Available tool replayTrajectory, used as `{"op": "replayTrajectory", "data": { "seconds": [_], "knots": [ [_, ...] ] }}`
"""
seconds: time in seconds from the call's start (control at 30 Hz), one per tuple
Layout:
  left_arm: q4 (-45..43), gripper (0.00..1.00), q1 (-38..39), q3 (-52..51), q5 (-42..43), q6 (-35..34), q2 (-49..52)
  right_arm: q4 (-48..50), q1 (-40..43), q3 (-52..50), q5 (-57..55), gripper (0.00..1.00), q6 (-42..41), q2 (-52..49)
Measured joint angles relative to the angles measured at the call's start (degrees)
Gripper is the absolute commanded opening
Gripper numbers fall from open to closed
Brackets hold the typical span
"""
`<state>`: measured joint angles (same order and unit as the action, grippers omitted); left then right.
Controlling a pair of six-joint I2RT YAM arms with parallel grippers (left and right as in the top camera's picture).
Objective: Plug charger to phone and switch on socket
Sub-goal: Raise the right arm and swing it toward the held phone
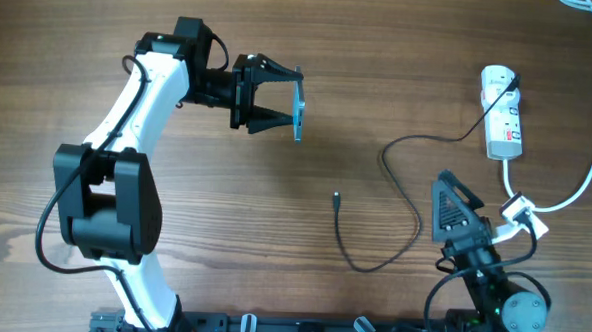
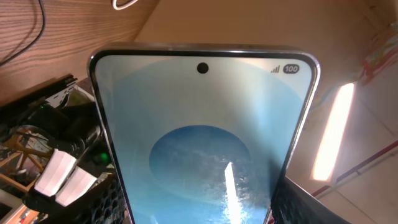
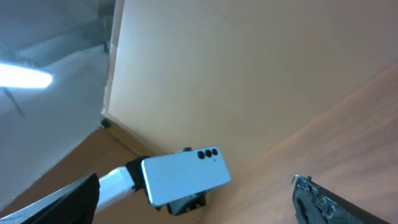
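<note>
My left gripper [image 1: 291, 104] is shut on the phone [image 1: 300, 104] and holds it on edge above the table at the upper centre. In the left wrist view the phone's cyan screen [image 2: 205, 143] fills the frame; the right wrist view shows its pale back [image 3: 183, 177]. The charger, a thin black cable [image 1: 414, 216], runs from the socket [image 1: 501, 113] at the upper right in a loop. Its plug tip [image 1: 336, 198] lies on the table at centre. My right gripper [image 1: 442, 205] is open and empty, beside the cable loop and right of the tip.
A thick white cable [image 1: 575, 188] runs from the socket in a loop and up off the top right. The arm bases stand along the front edge. The wooden table top [image 1: 224, 203] shows between the arms.
</note>
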<state>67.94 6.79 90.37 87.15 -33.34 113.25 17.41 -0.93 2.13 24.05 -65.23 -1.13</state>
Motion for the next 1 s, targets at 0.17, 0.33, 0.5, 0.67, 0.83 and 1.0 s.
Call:
{"op": "replayTrajectory", "data": {
  "seconds": [0.17,0.33,0.5,0.67,0.83,1.0],
  "knots": [
    [0.0,0.59,0.0,0.0,0.0,0.0,0.0,-25.2,0.0,14.2,-1.1,1.00,11.9,-5.1],
    [0.0,0.59,0.0,0.0,0.0,0.0,0.0,-46.9,0.0,29.8,-7.5,1.00,24.8,-17.7],
    [0.0,0.59,0.0,0.0,0.0,0.0,0.0,-50.4,0.0,36.5,-8.6,1.00,28.4,-26.9],
    [0.0,0.59,0.0,0.0,0.0,0.0,0.0,-49.3,0.0,37.7,-2.3,0.99,33.6,-30.2],
    [0.0,0.58,0.0,0.0,0.0,0.0,0.0,-66.6,0.0,47.3,-4.3,1.00,39.3,-35.3],
    [0.0,0.58,0.0,0.0,0.0,0.0,0.0,-83.4,0.0,65.4,-10.3,1.00,43.1,-46.5]
  ]
}}
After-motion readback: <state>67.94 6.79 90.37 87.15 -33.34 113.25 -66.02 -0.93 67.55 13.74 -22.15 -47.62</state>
